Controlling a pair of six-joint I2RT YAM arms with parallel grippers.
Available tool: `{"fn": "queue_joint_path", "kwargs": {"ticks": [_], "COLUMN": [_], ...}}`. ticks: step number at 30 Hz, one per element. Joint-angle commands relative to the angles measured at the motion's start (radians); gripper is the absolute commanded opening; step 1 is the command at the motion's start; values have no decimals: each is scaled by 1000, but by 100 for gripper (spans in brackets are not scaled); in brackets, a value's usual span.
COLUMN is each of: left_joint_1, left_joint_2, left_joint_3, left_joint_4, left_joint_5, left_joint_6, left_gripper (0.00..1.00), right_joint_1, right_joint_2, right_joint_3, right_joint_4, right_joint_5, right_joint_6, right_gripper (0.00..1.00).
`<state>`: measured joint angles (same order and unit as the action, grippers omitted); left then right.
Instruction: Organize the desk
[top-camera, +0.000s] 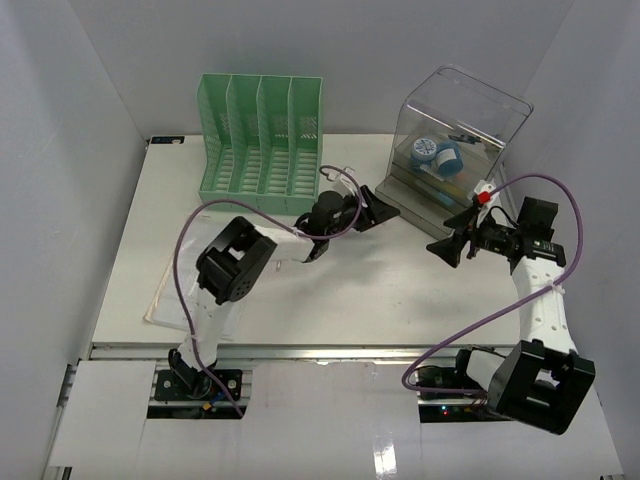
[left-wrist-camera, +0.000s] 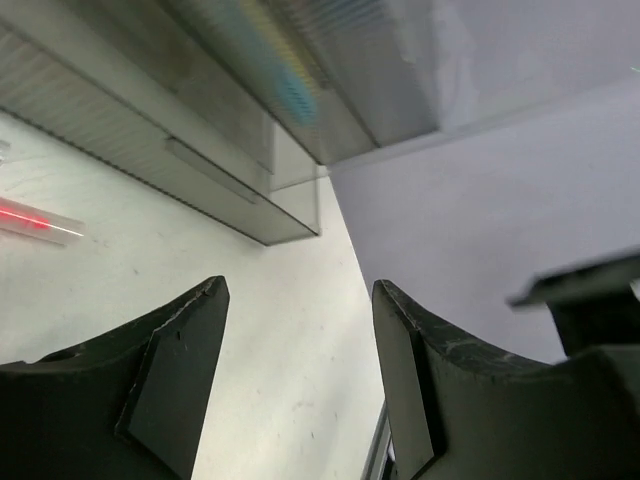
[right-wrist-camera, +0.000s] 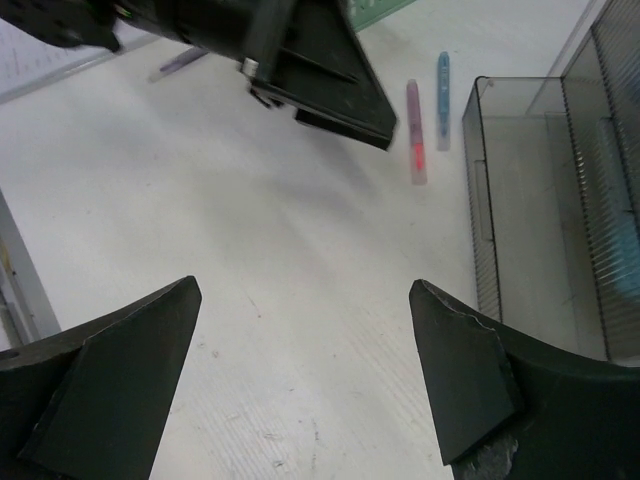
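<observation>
Plainly, the left jaws stood apart with nothing between them. Their dark fingers framed only bare white surface just in front of the clear box, near its left corner. The right jaws were spread wider still and were equally empty. Their fingers hung above the surface by the box's near right corner, turned toward the left jaws, so that the two pairs faced each other across the box's front.

Just beside the box's low drawer front lay a pink pen and a blue pen. They were side by side and roughly parallel, on the side of the box facing the green file rack. The rack stood upright to the left of the box, well apart from it. Inside the box sat blue and white rolls.

The left arm reached in toward the box from the near left, and the right arm came up from the near right. Loose papers lay far from the box, beside the left arm.

The worktop carried all of this, with the box at its far right corner. Its metal rail ran along the edge farthest from the box.
</observation>
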<state>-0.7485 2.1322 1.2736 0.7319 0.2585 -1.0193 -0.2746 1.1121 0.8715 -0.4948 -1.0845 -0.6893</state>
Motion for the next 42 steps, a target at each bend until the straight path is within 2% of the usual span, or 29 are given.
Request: {"fn": "queue_joint_path", "kwargs": {"ticks": [1,4,7,10,11,12,13,16,18,20,22,26,30,35,42], "left_joint_1": [3,2,0,0,0,0,-2,-4,-3,-3,-3,-16,-17,-17,-17], "left_joint_2": [-276,-460,-664,-906,-1046,-1055,-1197,-1518,-1636,-1819,-1917,-2030,-2007,-1894,-1927], "left_joint_3": [-147,-290,-541,-735,-779,-814,-866,-927,-936,-935,-933,-941,-927,-896,-924], "left_joint_4": [-67,-134,-170,-260,-334,-377,-438,-671,-825,-949,-1050,-1141,-1137,-1145,-1157], "left_joint_5": [-5,-64,-201,-317,-340,-361,-389,-446,-474,-490,-493,-487,-496,-493,-558], "left_joint_6": [195,269,300,319,324,325,331,346,347,341,325,298,322,337,288], "left_gripper": [71,71,71,94,98,98,98,98,98,98,98,98,98,98,98], "right_joint_1": [67,182,331,441,470,502,554,660,706,726,727,727,726,714,684], "right_joint_2": [59,114,168,276,310,344,416,576,702,817,955,1092,1185,1239,1289], "right_joint_3": [138,196,224,278,326,329,384,556,642,759,922,1068,1177,1230,1233], "right_joint_4": [-82,-97,-61,-27,-22,-18,-4,16,5,2,-20,-33,-33,-18,-10], "right_joint_5": [136,261,370,459,510,514,576,738,819,877,893,959,1009,1022,967], "right_joint_6": [-85,-68,-27,-7,1,12,58,191,240,305,350,378,369,358,333], "right_gripper": [92,92,91,92,92,92,93,93,94,95,95,94,91,82,78]}}
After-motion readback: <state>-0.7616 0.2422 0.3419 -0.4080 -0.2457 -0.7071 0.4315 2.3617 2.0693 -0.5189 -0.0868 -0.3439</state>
